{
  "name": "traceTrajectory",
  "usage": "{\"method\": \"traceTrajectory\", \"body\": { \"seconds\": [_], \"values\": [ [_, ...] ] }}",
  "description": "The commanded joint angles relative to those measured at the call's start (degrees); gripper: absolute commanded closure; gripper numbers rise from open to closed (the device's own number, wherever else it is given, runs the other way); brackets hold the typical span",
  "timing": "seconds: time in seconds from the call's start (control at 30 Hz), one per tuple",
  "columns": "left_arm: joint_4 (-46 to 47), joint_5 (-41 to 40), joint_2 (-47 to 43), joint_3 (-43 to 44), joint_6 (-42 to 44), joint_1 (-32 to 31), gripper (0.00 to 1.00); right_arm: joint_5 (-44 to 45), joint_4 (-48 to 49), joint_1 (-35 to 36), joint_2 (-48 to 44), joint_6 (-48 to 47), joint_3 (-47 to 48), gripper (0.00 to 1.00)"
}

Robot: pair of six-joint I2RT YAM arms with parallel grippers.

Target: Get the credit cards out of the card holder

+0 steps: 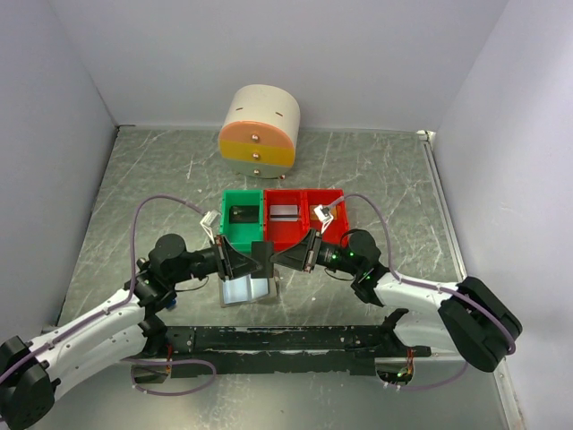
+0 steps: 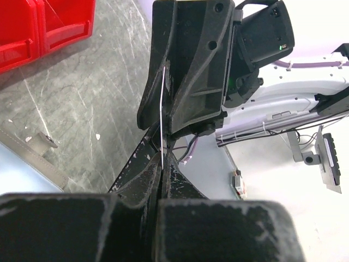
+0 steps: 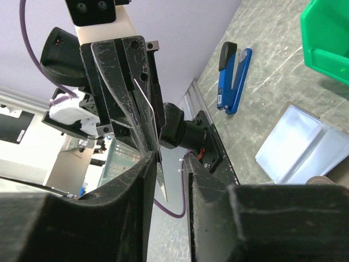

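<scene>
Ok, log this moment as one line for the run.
left claw: shut on credit card | right claw: open around same card | card holder: lying open

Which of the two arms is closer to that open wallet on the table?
Left. The left fingers, pinching a credit card, hang over the far edge of the card holder; the right fingers sit just beyond its right side.
</scene>
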Motion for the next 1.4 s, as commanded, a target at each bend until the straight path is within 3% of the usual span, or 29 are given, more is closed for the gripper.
{"method": "traceTrajectory", "body": {
  "seconds": [0.0,0.3,0.47,0.57,0.67,0.93,1.37],
  "values": [
    [2.4,2.0,-1.0,-1.2,-0.3,0.3,0.93,-1.3,4.1,0.4,1.0,1.0,1.4,0.75],
    [4.3,3.4,1.1,-0.7,-0.6,0.4,0.91,-1.8,6.2,0.3,2.2,2.0,1.6,0.92],
    [-3.2,0.7,-1.2,0.4,1.7,0.3,0.74,1.1,3.3,0.2,0.3,1.2,0.8,0.98],
    [-9.4,-1.6,-2.9,1.6,3.4,0.3,0.65,1.8,1.2,0.2,-0.8,0.3,1.1,0.99],
    [-11.7,-1.9,-3.7,1.7,4.1,0.4,0.63,1.8,0.4,0.2,-1.3,0.1,1.5,0.99],
    [-6.9,0.8,-1.2,1.3,2.7,0.4,0.67,0.1,0.6,0.2,-0.7,0.5,1.9,0.99],
    [-5.4,-0.4,-0.6,1.9,1.1,0.3,0.58,-1.9,-0.8,0.2,-0.1,-0.5,2.2,0.99]
  ]
}}
